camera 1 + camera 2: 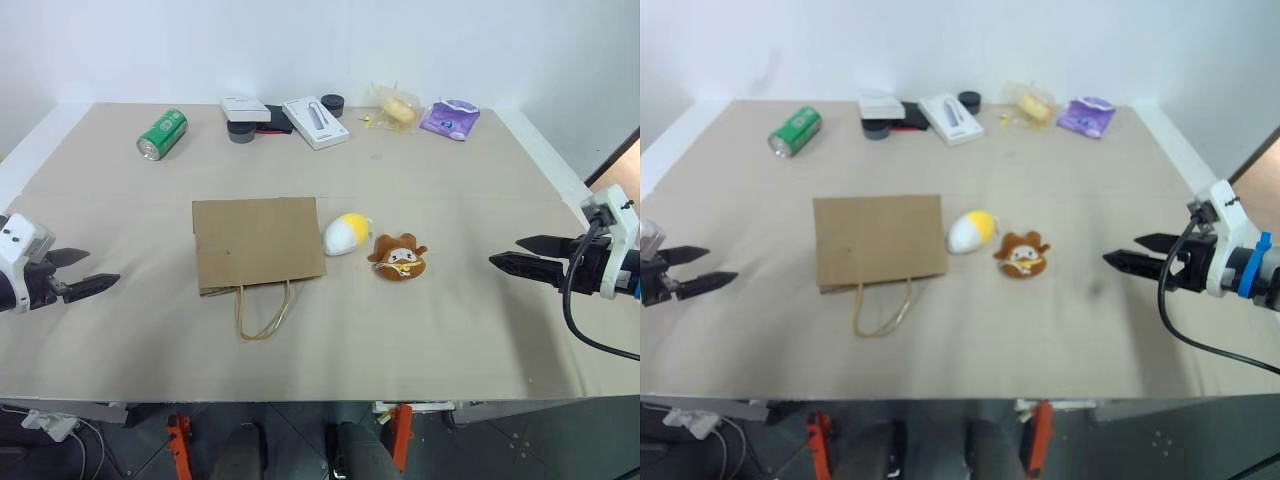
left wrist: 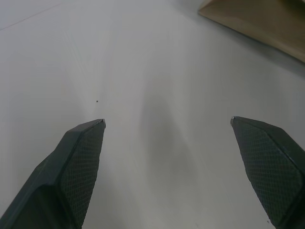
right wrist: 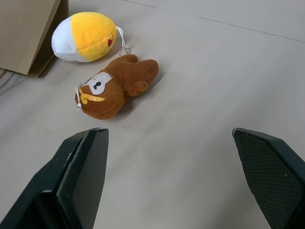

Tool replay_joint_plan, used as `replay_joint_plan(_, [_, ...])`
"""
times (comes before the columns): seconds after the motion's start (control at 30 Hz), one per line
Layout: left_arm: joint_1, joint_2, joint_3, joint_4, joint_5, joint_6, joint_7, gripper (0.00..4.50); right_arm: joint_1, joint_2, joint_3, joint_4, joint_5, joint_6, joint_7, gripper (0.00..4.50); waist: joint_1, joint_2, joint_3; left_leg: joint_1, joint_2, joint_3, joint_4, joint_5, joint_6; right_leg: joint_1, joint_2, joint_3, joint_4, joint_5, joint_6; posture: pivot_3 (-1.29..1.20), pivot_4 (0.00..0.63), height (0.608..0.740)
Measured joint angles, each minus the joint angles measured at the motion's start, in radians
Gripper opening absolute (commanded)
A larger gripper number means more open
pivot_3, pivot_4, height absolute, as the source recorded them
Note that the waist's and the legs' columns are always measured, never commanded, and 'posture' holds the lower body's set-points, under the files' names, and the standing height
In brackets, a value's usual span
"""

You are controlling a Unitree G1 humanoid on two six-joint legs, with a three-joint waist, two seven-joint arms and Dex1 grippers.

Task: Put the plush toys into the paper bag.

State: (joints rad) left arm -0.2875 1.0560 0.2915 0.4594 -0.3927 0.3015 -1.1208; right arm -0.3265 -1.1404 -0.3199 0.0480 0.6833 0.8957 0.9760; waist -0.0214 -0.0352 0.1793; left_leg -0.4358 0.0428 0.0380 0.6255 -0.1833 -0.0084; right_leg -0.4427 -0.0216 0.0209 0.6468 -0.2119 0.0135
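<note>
Twine loop handles (image 1: pixel 263 315) of the paper bag (image 1: pixel 257 243), lying nearest the front edge of the desk (image 1: pixel 470 340); the bag lies flat near the middle of the desk, handles toward the robot. Just beside the bag's right edge, the egg-shaped plush toy (image 1: pixel 347 233), white with a yellow end, its white end close to or touching the bag; just right of it, apart from the bag, the brown plush toy (image 1: pixel 399 257) with a pale face. Left gripper (image 1: pixel 85 272) at the desk's left side, fingers (image 2: pixel 78 157) spread wide and empty, well apart from the bag. Right gripper (image 1: pixel 515 254) at the desk's right side, fingers (image 3: pixel 83 167) likewise released and empty, pointing toward the two toys. Along the far edge, left to right: green can (image 1: pixel 162 134) on its side, white boxes (image 1: pixel 315 122) with dark round objects, yellow item in clear wrap (image 1: pixel 397 107), purple packet (image 1: pixel 450 119)
</note>
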Motion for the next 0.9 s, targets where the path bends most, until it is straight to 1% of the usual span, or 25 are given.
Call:
replay_joint_plan(0.1, [-0.009, -0.003, -0.001, 0.000, -0.001, 0.002, -0.005, 4.37, -0.001, 0.005, -0.002, 0.002, -0.005, -0.004, -0.004, 4.50, 0.000, 0.000, 0.000, 0.000, 0.000, 0.000, 0.001, 0.000, 0.000, 0.000, 0.000, 0.000, 0.000, 0.000, 0.000, 0.00, 0.150, 0.740])
replay_joint_plan(0.17, [-0.040, -0.017, -0.002, -0.002, -0.003, 0.003, -0.009, 4.37, 0.005, 0.032, -0.015, -0.002, -0.011, -0.016, -0.020, 4.50, 0.001, 0.000, 0.000, 0.000, 0.000, 0.000, 0.002, 0.000, 0.000, 0.001, 0.000, -0.001, 0.000, 0.001, 0.001, 0.00, 0.150, 0.740])
replay_joint_plan(0.27, [-0.077, -0.021, -0.008, 0.008, -0.002, 0.001, -0.024, 4.37, 0.054, 0.063, -0.058, -0.015, -0.011, -0.021, -0.038, 4.50, 0.002, 0.000, 0.000, -0.001, -0.001, 0.000, 0.003, 0.000, 0.000, 0.001, 0.000, 0.000, 0.001, 0.001, 0.002, 0.00, 0.150, 0.740])
replay_joint_plan(0.4, [-0.087, -0.021, -0.008, 0.015, -0.001, -0.001, -0.024, 4.37, 0.062, 0.067, -0.066, -0.015, -0.011, -0.021, -0.042, 4.50, 0.001, 0.000, 0.000, -0.001, -0.002, 0.001, 0.003, 0.000, 0.000, 0.001, 0.000, 0.000, 0.001, 0.002, 0.003, 0.00, 0.150, 0.740])
replay_joint_plan(0.47, [-0.119, -0.022, -0.015, 0.042, 0.001, -0.006, -0.043, 4.37, 0.081, 0.075, -0.093, -0.026, -0.013, -0.034, -0.049, 4.50, 0.000, 0.000, 0.000, -0.001, -0.002, 0.001, 0.004, 0.000, 0.000, 0.001, 0.000, 0.001, 0.001, 0.002, 0.003, 0.00, 0.150, 0.740])
replay_joint_plan(0.6, [-0.138, -0.025, -0.028, 0.082, 0.023, -0.036, -0.047, 4.37, 0.085, 0.086, -0.093, -0.026, -0.021, -0.045, -0.058, 4.50, -0.002, 0.000, 0.000, 0.000, 0.001, 0.002, 0.008, 0.000, 0.000, 0.001, 0.003, 0.001, 0.002, 0.005, 0.001, 0.00, 0.150, 0.740])
replay_joint_plan(0.8, [-0.149, -0.062, -0.041, 0.101, 0.032, -0.042, -0.048, 4.37, 0.083, 0.091, -0.093, 0.003, -0.045, -0.112, -0.040, 4.50, 0.000, 0.000, 0.000, -0.001, 0.001, 0.003, 0.010, 0.000, 0.000, 0.002, 0.004, 0.002, 0.002, 0.006, 0.002, 0.00, 0.150, 0.740])
replay_joint_plan(0.9, [-0.157, -0.078, -0.049, 0.100, 0.051, -0.067, -0.022, 4.37, 0.082, 0.128, -0.116, 0.016, -0.025, -0.174, 0.015, 4.50, 0.000, 0.000, 0.000, 0.000, 0.002, 0.003, 0.010, 0.000, 0.000, 0.002, 0.005, 0.002, 0.002, 0.007, 0.002, 0.00, 0.150, 0.740])
